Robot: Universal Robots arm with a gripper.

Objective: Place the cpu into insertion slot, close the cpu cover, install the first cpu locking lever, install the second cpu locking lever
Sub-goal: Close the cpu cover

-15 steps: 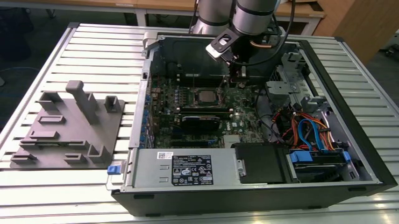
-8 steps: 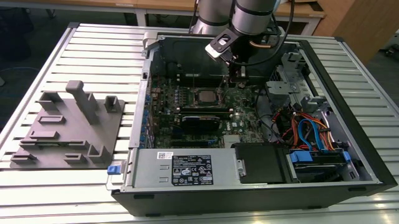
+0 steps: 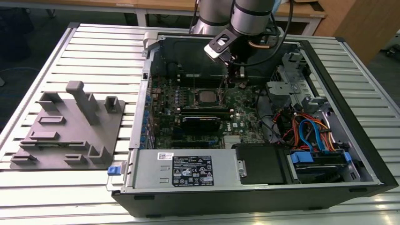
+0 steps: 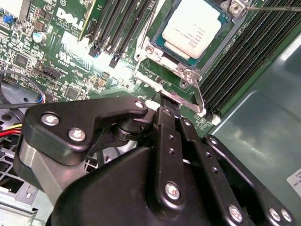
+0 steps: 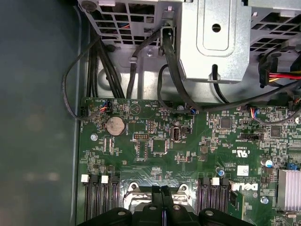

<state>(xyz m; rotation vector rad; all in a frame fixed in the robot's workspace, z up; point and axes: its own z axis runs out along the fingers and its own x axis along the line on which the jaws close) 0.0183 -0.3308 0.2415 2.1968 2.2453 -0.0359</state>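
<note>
Already seated: print-topped cpu (image 4: 195,28); end effector (image 4: 163,98) closed nearby.

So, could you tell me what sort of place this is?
Probably a robotics lab or workshop: an open computer case sits on a slatted metal table under a robot arm, with wooden desks behind.

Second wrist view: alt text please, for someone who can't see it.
The cpu sits beside the open silver cpu cover on the green motherboard. The black gripper, fingers together, is at the cover's near edge.
</note>
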